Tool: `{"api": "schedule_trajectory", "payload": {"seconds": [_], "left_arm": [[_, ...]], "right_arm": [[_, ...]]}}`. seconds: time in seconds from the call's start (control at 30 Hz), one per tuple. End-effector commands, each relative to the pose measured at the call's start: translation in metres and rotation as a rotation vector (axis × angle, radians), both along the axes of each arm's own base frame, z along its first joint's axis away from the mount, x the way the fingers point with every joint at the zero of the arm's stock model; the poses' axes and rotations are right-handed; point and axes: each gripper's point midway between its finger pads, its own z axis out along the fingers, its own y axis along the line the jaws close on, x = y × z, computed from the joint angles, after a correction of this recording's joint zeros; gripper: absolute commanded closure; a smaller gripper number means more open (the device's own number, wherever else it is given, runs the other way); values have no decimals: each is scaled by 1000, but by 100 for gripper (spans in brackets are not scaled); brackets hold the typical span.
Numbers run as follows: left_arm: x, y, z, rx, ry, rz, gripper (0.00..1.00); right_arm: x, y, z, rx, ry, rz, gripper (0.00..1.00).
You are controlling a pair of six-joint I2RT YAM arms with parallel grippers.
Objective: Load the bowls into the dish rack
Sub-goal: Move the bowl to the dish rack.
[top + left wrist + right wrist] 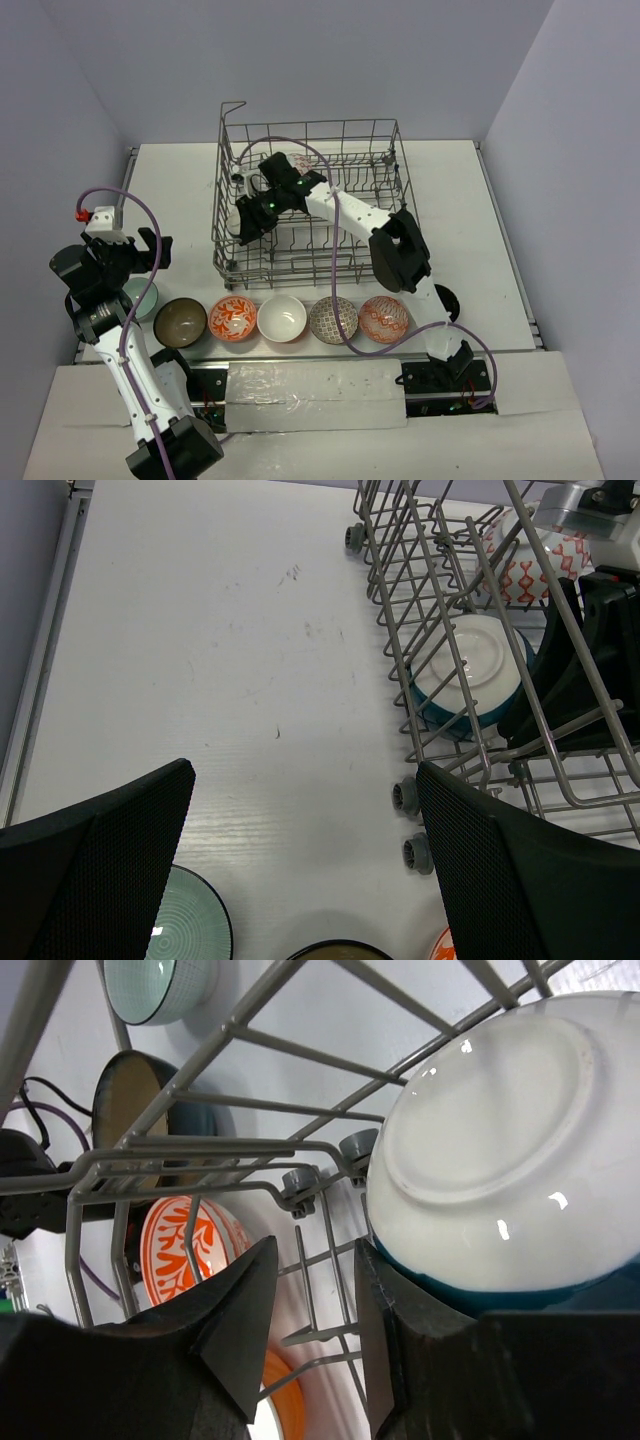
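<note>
Two bowls point(465, 670) in dish rack point(345, 140); R gripper point(312, 1260) ajar beside one.

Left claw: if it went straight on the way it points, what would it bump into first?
Probably the bare table, beside the dish rack. The left claw is open and nothing shows in between.

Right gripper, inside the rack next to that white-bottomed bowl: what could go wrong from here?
1. The bowl stands tilted on edge in the dish rack, with its teal rim right at one finger of the right gripper. Pulling out could drag or tip it.
2. Rack wires cross close behind the parted jaws, so a skewed retreat might snag them and shift the rack.
</note>
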Motion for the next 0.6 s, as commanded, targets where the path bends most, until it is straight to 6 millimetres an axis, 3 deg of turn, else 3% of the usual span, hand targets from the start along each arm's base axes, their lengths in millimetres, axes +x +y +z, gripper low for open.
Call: {"api": "schedule_trajectory", "payload": {"seconds": [0.0,0.57], "left_arm": [[1,3,6,32,-25,-3,1],[2,5,2,22,-15,5,1]], "right_arm": [[18,12,7,29,-81,-19,55],[55,5,-8,-3,-128,-74,51]]}}
